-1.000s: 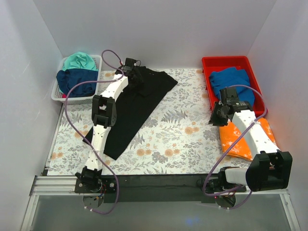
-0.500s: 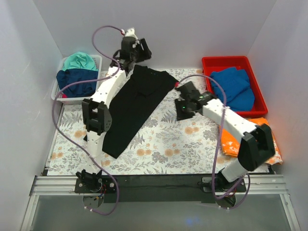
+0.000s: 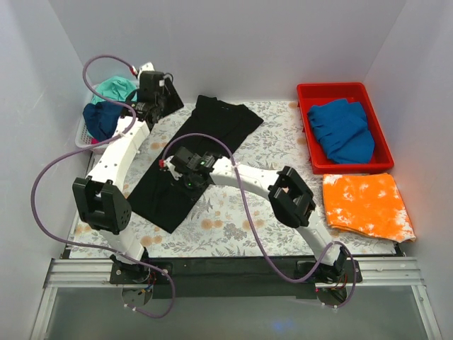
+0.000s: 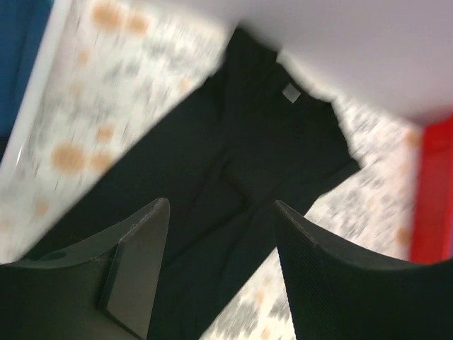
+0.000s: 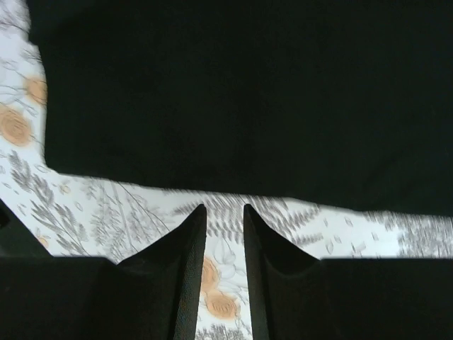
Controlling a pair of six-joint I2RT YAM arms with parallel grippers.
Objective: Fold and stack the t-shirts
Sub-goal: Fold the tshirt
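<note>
Left gripper point(image 4: 221, 205): jaws apart, empty, above the black t-shirt point(image 3: 219, 120).
Right gripper point(image 5: 224, 210): jaws narrowly parted, empty, over the tablecloth point(image 5: 106, 212) beside it.

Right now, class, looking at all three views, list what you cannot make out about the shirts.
- Large black cloth t-shirt: top view, white right arm covers part of its lower half; right wrist view cuts it off at the top edge.
- Small white square label: left wrist view, motion blur, unreadable.
- White plastic basket: top view, left arm hides part; shirt count unclear.
</note>
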